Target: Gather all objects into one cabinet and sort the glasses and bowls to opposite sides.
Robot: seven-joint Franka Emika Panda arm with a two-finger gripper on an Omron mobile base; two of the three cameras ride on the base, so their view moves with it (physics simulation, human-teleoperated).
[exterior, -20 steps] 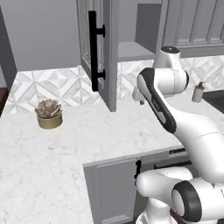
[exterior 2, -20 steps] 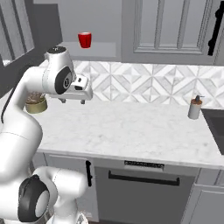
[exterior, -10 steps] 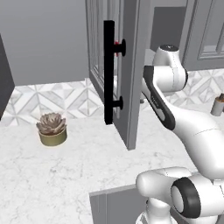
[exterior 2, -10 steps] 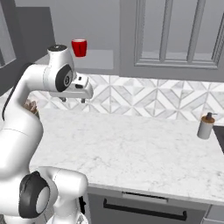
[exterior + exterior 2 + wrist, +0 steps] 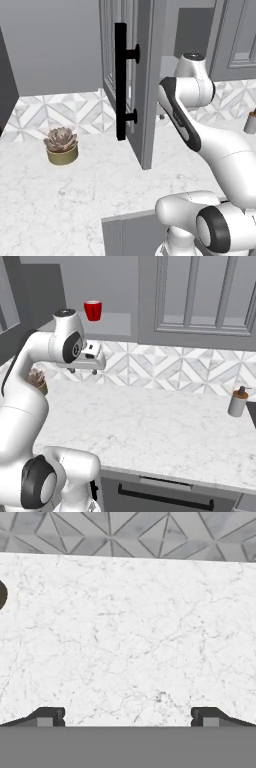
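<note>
Pincer held high over bare marble, jaws spread wide and empty.

Below it the white marble counter is seen running back to the patterned tile wall. The grey cabinet is seen up behind the arm, its barred door swung out with the free edge over the counter. A red tumbler is set on the shelf near its left end. A potted succulent is placed well left.

No lettering, label, brand or number is readable anywhere around me, on cabinets, counter or objects.
</note>
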